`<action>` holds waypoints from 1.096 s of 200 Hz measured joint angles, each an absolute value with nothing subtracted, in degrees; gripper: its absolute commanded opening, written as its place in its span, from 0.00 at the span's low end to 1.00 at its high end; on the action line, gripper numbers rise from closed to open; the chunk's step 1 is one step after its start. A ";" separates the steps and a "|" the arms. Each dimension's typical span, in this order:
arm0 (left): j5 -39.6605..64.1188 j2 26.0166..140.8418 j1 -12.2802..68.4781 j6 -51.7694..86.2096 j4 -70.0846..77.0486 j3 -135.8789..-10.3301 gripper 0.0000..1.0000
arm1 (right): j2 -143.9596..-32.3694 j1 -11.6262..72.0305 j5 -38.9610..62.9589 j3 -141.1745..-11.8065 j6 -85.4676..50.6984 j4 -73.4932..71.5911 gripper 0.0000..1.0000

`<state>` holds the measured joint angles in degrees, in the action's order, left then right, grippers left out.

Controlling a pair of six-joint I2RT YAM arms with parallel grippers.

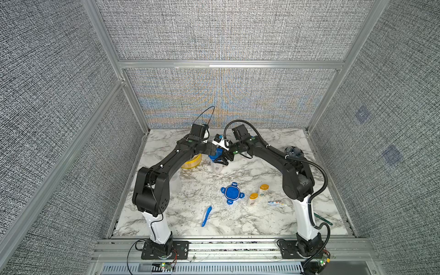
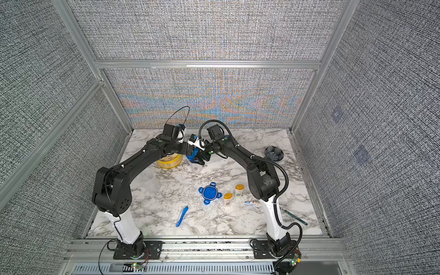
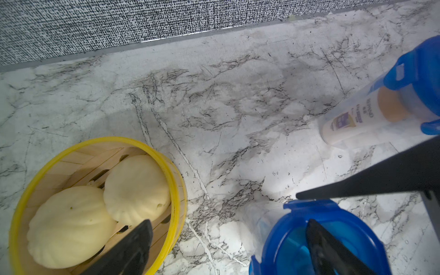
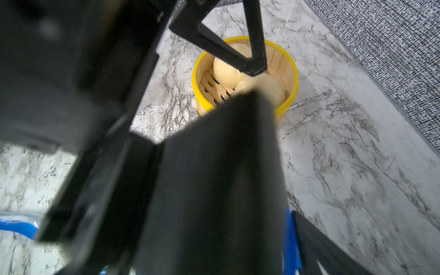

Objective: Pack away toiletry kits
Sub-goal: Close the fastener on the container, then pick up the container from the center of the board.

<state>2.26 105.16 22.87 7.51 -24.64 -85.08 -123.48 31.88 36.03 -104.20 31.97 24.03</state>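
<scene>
At the back centre stands a clear tub with its blue clip lid on. My left gripper is open above it, one finger over the lid and the other over the steamer. My right gripper is open too, with a finger beside the lid's edge. Behind is a second lidded tub with a white bottle inside. On the marble in front lie a loose blue lid, two orange-capped bottles, a toothpaste tube and a blue toothbrush.
A yellow steamer with buns sits just left of the tub, under my left arm. A dark bowl is at the back right. A lidless clear tub stands by my left arm. A green stick lies at the right edge.
</scene>
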 measured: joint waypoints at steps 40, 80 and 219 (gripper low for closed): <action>2.72 105.93 23.05 6.13 -29.63 -88.40 0.98 | -110.32 31.92 33.15 -93.82 29.61 22.13 0.99; 2.83 101.49 23.05 6.00 -32.88 -88.38 0.99 | -92.92 30.02 26.74 -76.55 21.15 17.10 0.94; -15.94 66.26 19.59 18.28 -52.88 -66.59 0.73 | -75.24 26.26 24.60 -58.48 -8.38 26.50 0.67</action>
